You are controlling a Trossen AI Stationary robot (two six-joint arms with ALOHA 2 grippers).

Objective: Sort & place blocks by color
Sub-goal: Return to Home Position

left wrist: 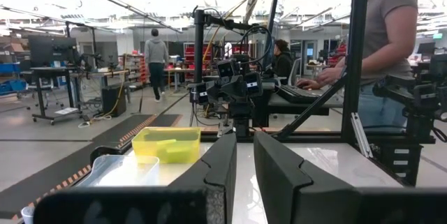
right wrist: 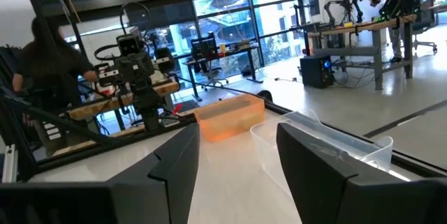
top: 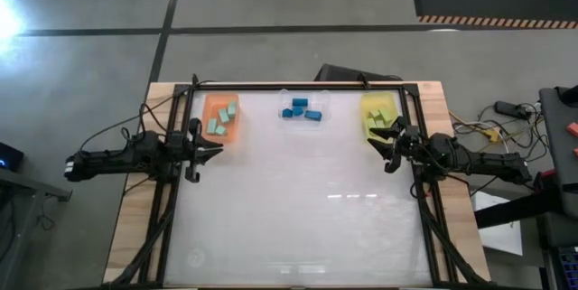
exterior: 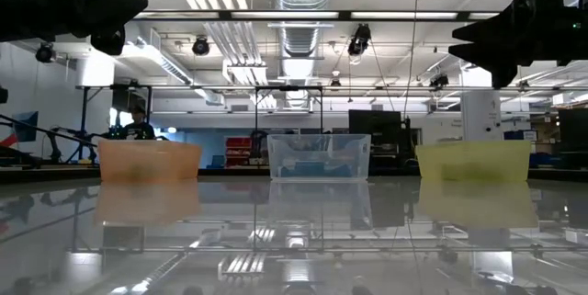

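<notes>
Nothing is left to pick on the table (top: 298,200). The teal blocks (top: 220,120) lie in the orange tray (top: 222,98), just ahead of and beside the left gripper (top: 215,152). The yellow-green blocks (top: 379,118) lie in the yellow tray (top: 379,97), just beside the right gripper (top: 374,142). The blue blocks (top: 302,111) lie in the clear tray (top: 325,98), well apart from both. Both pairs of fingers are parted and empty. The arms are held raised and level at the table's sides, fingertips pointed inward toward each other; only a withdrawal is judged to remain.
</notes>
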